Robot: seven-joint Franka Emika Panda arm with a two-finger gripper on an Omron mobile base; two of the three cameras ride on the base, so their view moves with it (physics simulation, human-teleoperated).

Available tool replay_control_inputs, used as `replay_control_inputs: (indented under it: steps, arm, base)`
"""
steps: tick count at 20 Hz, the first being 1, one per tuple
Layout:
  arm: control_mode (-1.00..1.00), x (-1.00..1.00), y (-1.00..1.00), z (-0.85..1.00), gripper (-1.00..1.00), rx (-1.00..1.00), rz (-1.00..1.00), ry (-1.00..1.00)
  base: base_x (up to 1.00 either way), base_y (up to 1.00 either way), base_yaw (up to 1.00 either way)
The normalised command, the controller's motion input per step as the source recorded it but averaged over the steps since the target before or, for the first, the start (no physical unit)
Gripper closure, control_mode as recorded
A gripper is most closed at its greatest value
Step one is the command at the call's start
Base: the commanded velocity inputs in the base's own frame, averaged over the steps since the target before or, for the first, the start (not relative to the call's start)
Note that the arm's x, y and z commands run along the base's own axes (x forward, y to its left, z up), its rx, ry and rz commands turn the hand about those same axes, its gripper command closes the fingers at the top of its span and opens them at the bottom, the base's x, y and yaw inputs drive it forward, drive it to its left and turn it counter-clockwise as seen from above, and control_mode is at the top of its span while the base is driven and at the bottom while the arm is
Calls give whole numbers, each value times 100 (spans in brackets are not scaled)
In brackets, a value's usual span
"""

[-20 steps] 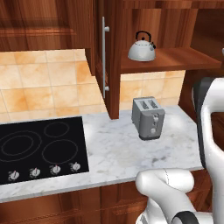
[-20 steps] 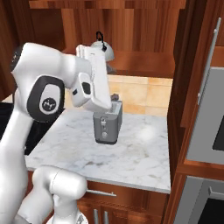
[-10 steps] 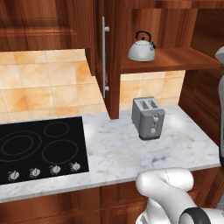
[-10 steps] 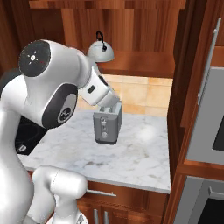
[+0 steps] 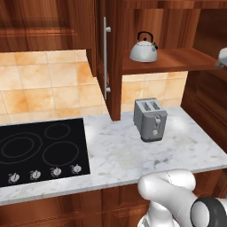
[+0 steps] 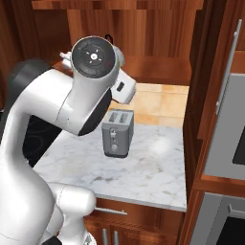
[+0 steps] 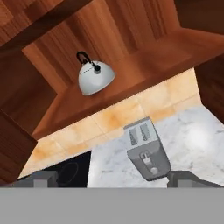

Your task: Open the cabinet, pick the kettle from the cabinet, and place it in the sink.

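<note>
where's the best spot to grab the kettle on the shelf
Probably the black arched handle on top of the kettle, approached from the open front of the cabinet. The kettle stands upright, its body is squat and rounded, and the handle's arch leaves a gap for the open tool.

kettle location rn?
The kettle sits on the open cabinet's inner shelf, up and slightly left of the toaster in the left base view.

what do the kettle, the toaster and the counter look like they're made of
Kettle: likely polished metal, silver-grey with a soft sheen; handle and knob look black, maybe plastic.
Toaster: dull grey, brushed metal or plastic.
Counter: white with grey veins, marble-like.
</note>
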Motion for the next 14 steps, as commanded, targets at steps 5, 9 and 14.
replay_control_inputs:
  steps: [5, 9, 14]
  arm:
    - [-100, 23, 22, 1, -100, -8, 33, -1]
    - [-100, 24, 25, 1, -100, -13, 29, -13]
    - [-100, 23, 21, 0, -100, -13, 19, -20]
  base:
    - [0, 0, 0]
    - [0, 0, 0]
    - [0, 0, 0]
